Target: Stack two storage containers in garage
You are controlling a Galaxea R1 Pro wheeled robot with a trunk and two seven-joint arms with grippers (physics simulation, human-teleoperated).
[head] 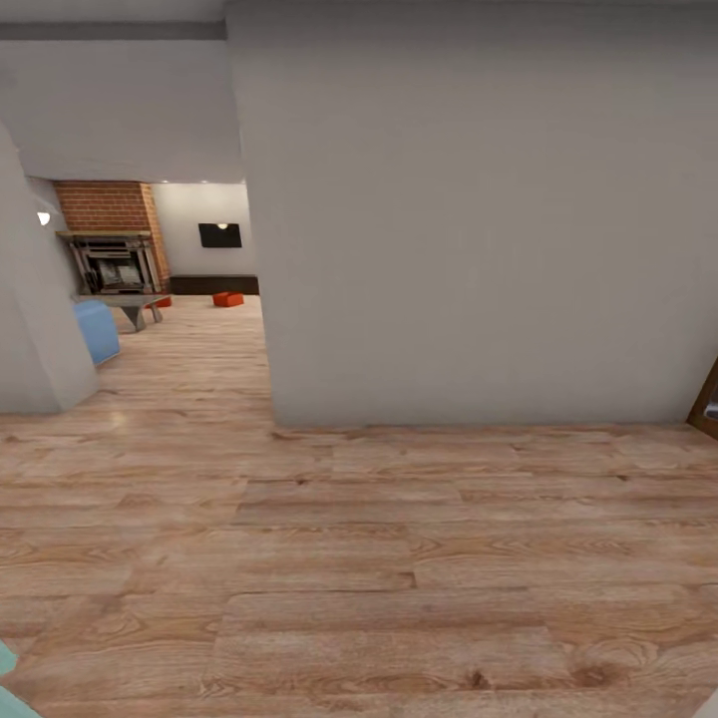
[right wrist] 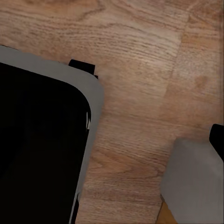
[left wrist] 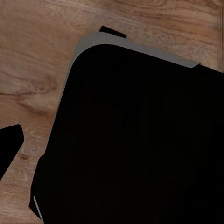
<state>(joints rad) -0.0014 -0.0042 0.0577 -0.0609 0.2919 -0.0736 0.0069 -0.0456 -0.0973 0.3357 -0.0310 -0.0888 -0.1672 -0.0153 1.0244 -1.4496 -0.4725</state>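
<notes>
Two storage containers [head: 228, 298] are sitting on the far living room [head: 179, 329] floor beyond a grey wall [head: 479, 219], one half-hidden by a surface [head: 133, 302]. Finger state: cannot tell. Risk: the base could clip the wall corner, still well ahead.

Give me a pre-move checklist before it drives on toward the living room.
1. Containers located: ok, one orange-red bin on the far wood floor, a second part hidden by the table.
2. Opening left of the grey wall passable: ok.
3. Blue sofa near the path: ok, it sits off to the left.
4. Gripper states: cannot tell.
5. Hands free of load: ok.
</notes>
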